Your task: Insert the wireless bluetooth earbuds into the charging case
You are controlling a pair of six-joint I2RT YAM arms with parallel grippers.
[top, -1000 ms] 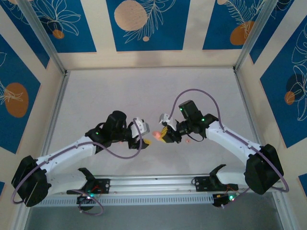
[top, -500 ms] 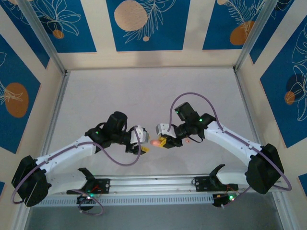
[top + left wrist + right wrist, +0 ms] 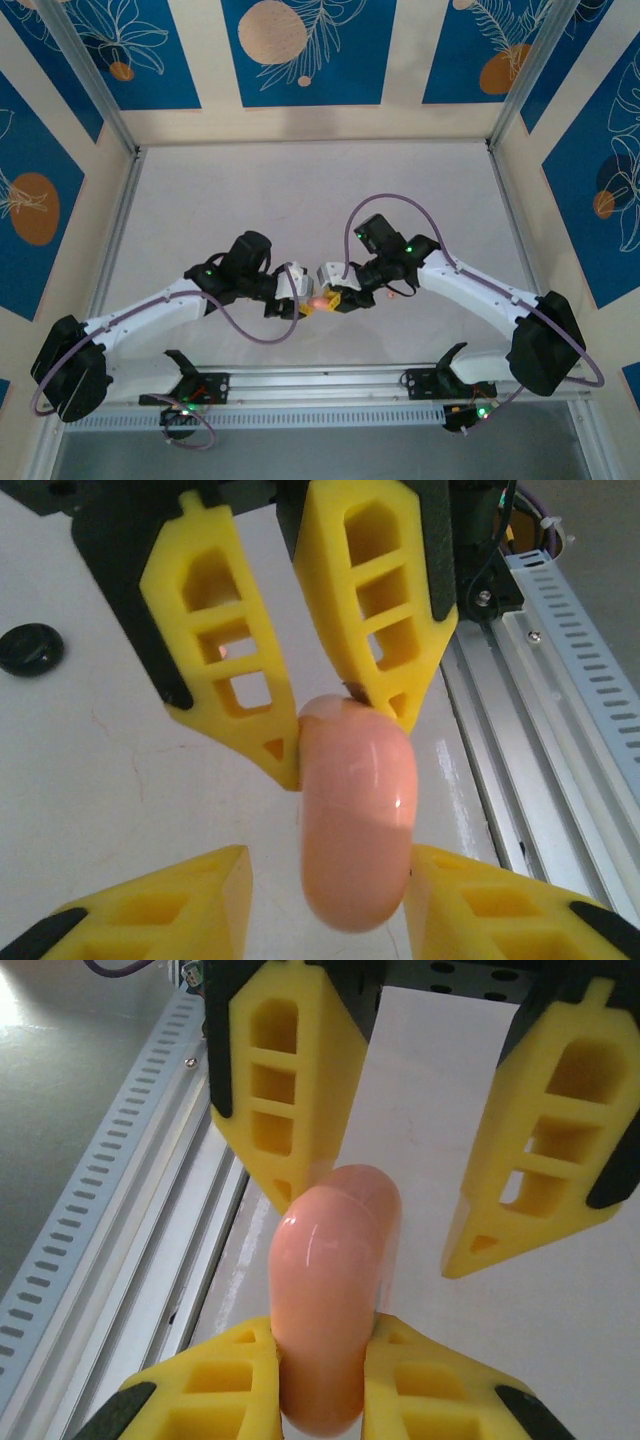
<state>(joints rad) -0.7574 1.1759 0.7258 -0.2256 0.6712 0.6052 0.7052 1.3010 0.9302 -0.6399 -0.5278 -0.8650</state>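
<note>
The yellow fingers (image 3: 430,1380) of the right gripper (image 3: 320,1332) are closed on one end of a glossy, pink, pill-shaped plastic charging case (image 3: 335,1280). Both pads press on its sides, and it seems to be held well above the white table (image 3: 110,800). Opposite to it, the left gripper (image 3: 328,858) has its jaws wide apart around the other end of the case. One finger is touching or almost touching the shell and the other is clearly apart, so it has no hold. In the top view the two grippers meet near the front middle of the table, just beyond the grey metal rail (image 3: 330,380).

A thin seam runs around the case, and the lid looks shut. One small black earbud (image 3: 30,648) lies on the table, well apart from the case.

I judge the case to be light and stiff, but its smooth curved shell is probably slippery, and a pinch near the rounded end may squeeze it out. A hold on the broad sides below the seam would leave the lid free. The earbud is tiny and probably easy to flick away.
</note>
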